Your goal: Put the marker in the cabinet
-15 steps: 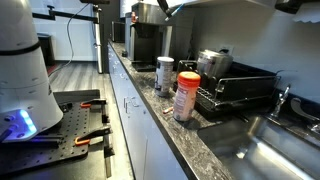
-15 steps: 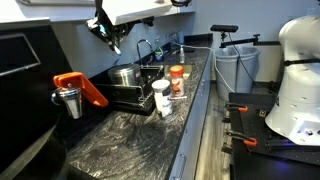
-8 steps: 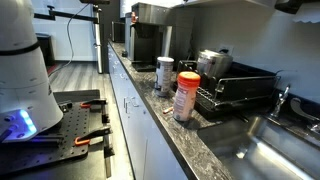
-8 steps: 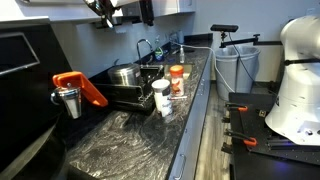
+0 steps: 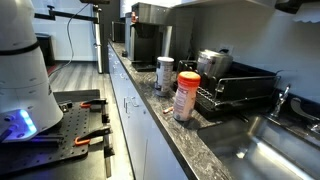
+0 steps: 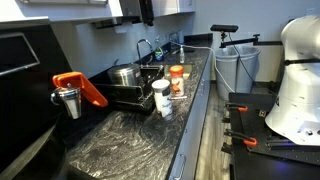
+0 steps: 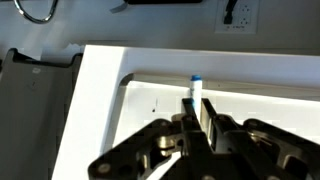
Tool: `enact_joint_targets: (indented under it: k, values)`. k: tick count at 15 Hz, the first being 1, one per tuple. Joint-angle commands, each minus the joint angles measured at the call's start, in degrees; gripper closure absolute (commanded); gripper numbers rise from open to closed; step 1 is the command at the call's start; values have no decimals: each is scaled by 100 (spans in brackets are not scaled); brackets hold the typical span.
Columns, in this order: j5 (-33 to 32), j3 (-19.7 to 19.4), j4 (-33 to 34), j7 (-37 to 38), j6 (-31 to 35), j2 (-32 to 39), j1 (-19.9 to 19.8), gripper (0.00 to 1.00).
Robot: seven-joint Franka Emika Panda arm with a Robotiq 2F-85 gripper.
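In the wrist view my gripper (image 7: 197, 118) comes in from the bottom, shut on a white marker (image 7: 196, 92) with a blue tip that sticks out beyond the fingertips. The marker points at the pale cabinet (image 7: 100, 95), just over its white lower edge. In an exterior view a dark fixture shows at the top edge, up by the cabinet's underside (image 6: 60, 12); the gripper itself is out of frame there. The cabinet's flat underside also shows in an exterior view (image 5: 235, 6).
On the dark stone counter (image 6: 130, 140) below stand an orange-lidded canister (image 5: 187, 95), a white jar (image 6: 161, 97), a black dish rack (image 5: 240, 90) and a coffee maker (image 5: 148, 35). A sink (image 5: 270, 145) lies beyond. A steel cup (image 6: 72, 92) stands nearby.
The arm has risen from just below the cabinet until the gripper has left the top of the exterior view. Nothing on the counter has moved.
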Motion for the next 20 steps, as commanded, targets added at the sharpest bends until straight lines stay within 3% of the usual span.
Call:
enact_joint_targets:
  k: [1, 10, 13, 14, 20]
  values:
    - [-421, 71, 332, 5, 320, 186, -62, 97]
    - [-1117, 84, 747, 286, 573, 501, 0, 97]
    - [-1070, 108, 807, 357, 541, 590, 79, 97]
    - [-959, 60, 538, 241, 418, 329, 73, 88]
    - [-958, 72, 569, 293, 419, 367, 111, 88]
